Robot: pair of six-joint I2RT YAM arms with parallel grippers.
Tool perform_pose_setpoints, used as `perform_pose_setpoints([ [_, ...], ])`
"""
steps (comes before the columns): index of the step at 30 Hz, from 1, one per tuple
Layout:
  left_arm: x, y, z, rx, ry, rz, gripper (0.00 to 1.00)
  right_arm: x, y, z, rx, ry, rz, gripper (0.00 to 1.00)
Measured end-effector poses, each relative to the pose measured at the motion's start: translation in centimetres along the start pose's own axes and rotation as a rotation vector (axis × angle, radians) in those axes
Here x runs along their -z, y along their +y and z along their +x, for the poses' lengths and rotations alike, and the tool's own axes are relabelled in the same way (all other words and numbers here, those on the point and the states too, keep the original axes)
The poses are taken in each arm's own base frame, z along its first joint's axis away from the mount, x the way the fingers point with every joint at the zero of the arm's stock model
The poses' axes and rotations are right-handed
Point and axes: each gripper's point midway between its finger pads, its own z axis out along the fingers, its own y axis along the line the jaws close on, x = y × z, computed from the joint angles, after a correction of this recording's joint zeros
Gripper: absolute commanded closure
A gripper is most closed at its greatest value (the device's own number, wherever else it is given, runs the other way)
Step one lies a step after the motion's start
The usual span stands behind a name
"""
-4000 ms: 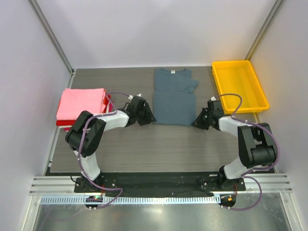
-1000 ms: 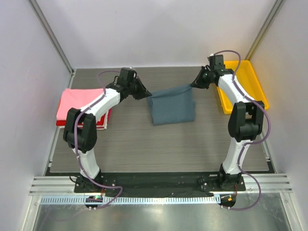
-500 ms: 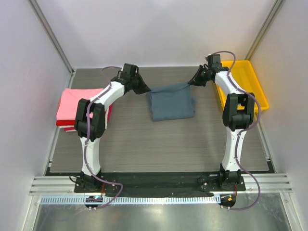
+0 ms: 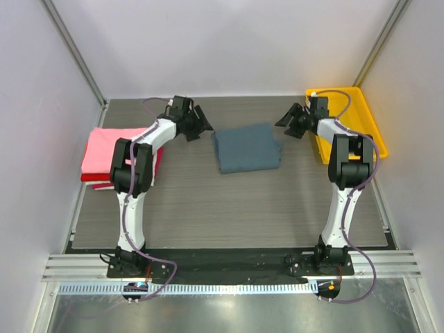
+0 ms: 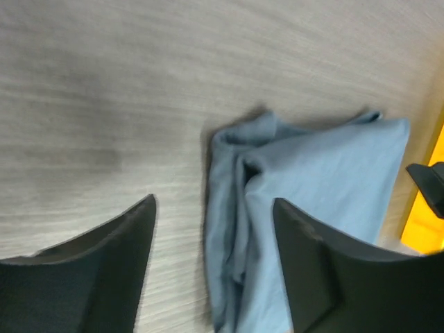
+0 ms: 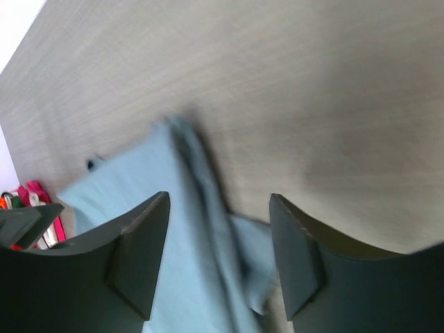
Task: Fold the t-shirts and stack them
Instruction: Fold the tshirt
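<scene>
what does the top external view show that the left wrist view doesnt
Only the top view: the pink and red stack at the table's left, and both arms whole. Only the left wrist view: the bunched layers along the blue-grey t-shirt at the edge nearest the open left gripper, seen close up. Both: that folded shirt lying on the grey table, and the yellow tray, a mere sliver in the wrist view.

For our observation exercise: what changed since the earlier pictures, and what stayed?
The left end effector and right end effector carried the near hem of the blue-grey t-shirt forward, folding it in half, then let go. Folded stack and yellow tray stayed.
</scene>
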Motion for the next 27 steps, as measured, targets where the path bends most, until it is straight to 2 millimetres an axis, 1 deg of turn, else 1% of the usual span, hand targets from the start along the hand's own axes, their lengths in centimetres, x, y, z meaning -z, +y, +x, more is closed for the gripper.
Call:
perform_pose_setpoints([
  [1,0.1,0.3,0.5,-0.003,0.008,0.003,0.27,0.2,-0.5,0.5,-0.003,-0.007,-0.013,0.32],
  [2,0.2,0.6,1.2,-0.008,0.014,0.008,0.24,0.4,-1.2,1.3,-0.013,-0.003,-0.023,0.31],
  [3,0.5,1.0,1.8,-0.012,0.02,0.008,0.2,0.6,-1.7,2.0,-0.021,0.0,-0.031,0.31],
  [5,1.2,1.8,3.1,-0.023,0.03,0.004,0.16,1.1,-2.2,2.8,-0.032,0.003,-0.051,0.32],
  [7,2.3,2.2,3.9,-0.031,0.026,0.001,0.13,1.5,-1.7,3.0,-0.033,-0.011,-0.082,0.33],
  [8,2.9,2.2,4.0,-0.034,0.02,0.002,0.05,1.9,-1.2,3.0,-0.032,-0.015,-0.098,0.34],
  [9,3.7,2.1,4.1,-0.04,0.013,0.004,0.0,2.4,-0.4,2.9,-0.03,-0.026,-0.12,0.33],
  [12,6.6,0.7,3.1,-0.07,-0.045,0.033,0.0,4.5,1.9,2.1,-0.008,-0.069,-0.177,0.32],
  [15,10.6,-2.0,0.9,-0.112,-0.145,0.087,0.0,7.3,4.7,1.0,0.033,-0.129,-0.233,0.28],
  [16,12.1,-2.9,0.2,-0.124,-0.18,0.108,0.0,8.4,5.6,0.6,0.05,-0.153,-0.248,0.22],
  [17,13.7,-3.9,-0.5,-0.134,-0.217,0.129,0.0,9.3,6.2,0.3,0.06,-0.172,-0.257,0.01],
  [18,15.1,-4.6,-1.2,-0.14,-0.255,0.143,0.0,10.5,6.9,0.0,0.068,-0.199,-0.265,0.0],
  [20,17.3,-5.2,-2.3,-0.135,-0.327,0.148,0.0,12.4,7.4,-0.9,0.084,-0.276,-0.245,0.01],
  [21,18.0,-5.1,-2.7,-0.123,-0.354,0.141,0.0,13.1,7.5,-1.3,0.086,-0.311,-0.236,0.03],
  [23,18.7,-4.0,-3.6,-0.072,-0.398,0.114,0.02,13.8,7.5,-2.0,0.087,-0.359,-0.241,0.11],
  [24,18.6,-3.2,-3.9,-0.047,-0.4,0.108,0.02,13.7,7.3,-2.4,0.079,-0.37,-0.25,0.11],
  [25,18.0,-2.1,-4.2,-0.026,-0.392,0.098,0.01,13.3,6.7,-2.7,0.049,-0.365,-0.26,0.12],
  [26,17.3,-0.8,-4.3,-0.002,-0.379,0.077,0.0,12.9,6.2,-3.0,0.013,-0.355,-0.283,0.21],
  [27,16.5,0.5,-4.3,0.017,-0.364,0.052,0.0,12.0,5.2,-3.3,-0.037,-0.336,-0.316,0.2],
])
